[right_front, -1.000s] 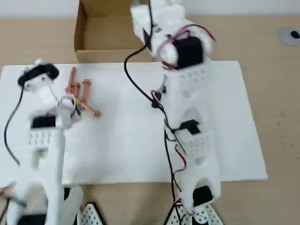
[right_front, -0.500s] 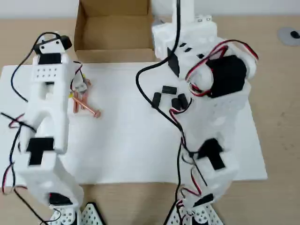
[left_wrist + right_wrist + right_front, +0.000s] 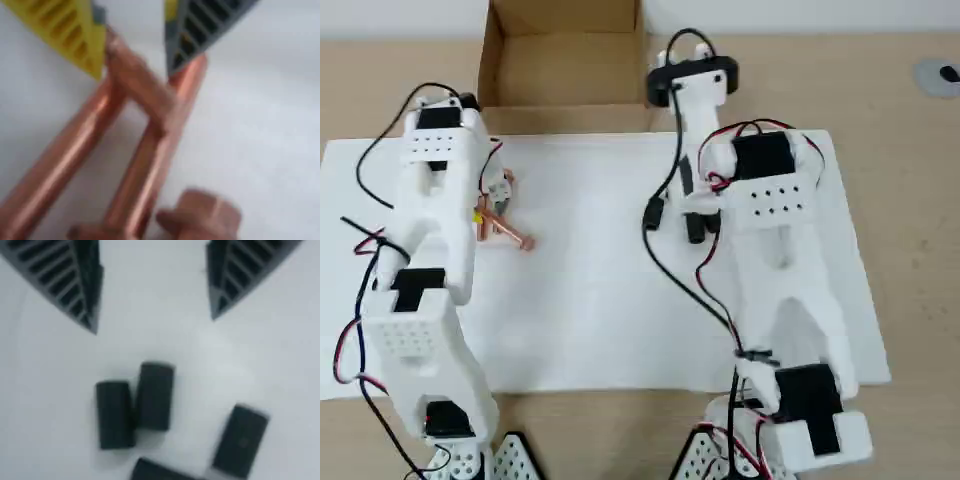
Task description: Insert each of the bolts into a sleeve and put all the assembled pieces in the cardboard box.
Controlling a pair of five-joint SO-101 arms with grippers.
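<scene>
Left hand [image 3: 135, 62] lowered astride the bolts [image 3: 145, 145]

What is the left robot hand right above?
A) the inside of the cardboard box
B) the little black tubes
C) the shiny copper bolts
C: the left wrist view shows the left gripper with its fingertips either side of the copper bolts on the white sheet, while the black sleeves lie under the right gripper.

Copper bolts [image 3: 145, 165], black sleeves [image 3: 155, 395], open box [image 3: 565, 70]
</scene>
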